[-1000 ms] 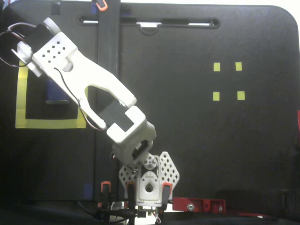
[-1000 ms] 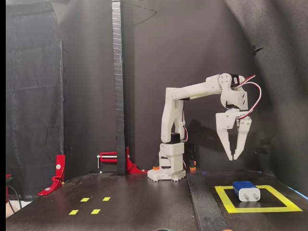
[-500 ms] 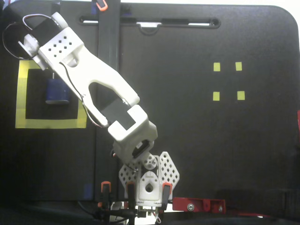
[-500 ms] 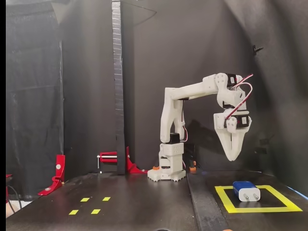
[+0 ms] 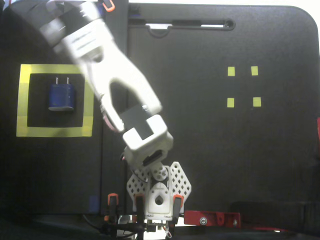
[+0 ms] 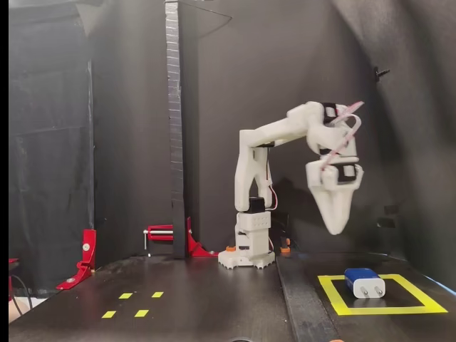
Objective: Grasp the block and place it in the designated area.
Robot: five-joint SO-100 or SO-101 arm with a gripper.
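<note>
On the black surface (image 5: 225,165): everything seen is carried here, and it is viewed from above in one fixed view and from the front in the other.
Arm (image 6: 274,134): a white arm is seen rising from its base (image 5: 158,192) near the bottom edge of the top-down fixed view; it is reached up and to the left there, and its upper part is blurred.
Designated area (image 5: 22,100): a large square of wide yellow tape with a black interior is laid at the left of the top-down fixed view and at the lower right of the front fixed view (image 6: 335,293).
Jaws (image 6: 333,228): they are hung in the air, pointing down, well above the surface and apart from the block; they appear pressed together with nothing held, though the outline is blurred.
Block (image 5: 61,96): the dark blue block is laid flat inside the designated area, on the black interior, clear of the tape; in the front fixed view (image 6: 363,282) its white prong end is turned toward the camera.
Small tape squares (image 5: 231,71): four are set well apart from the block, at the right of the top-down fixed view.
</note>
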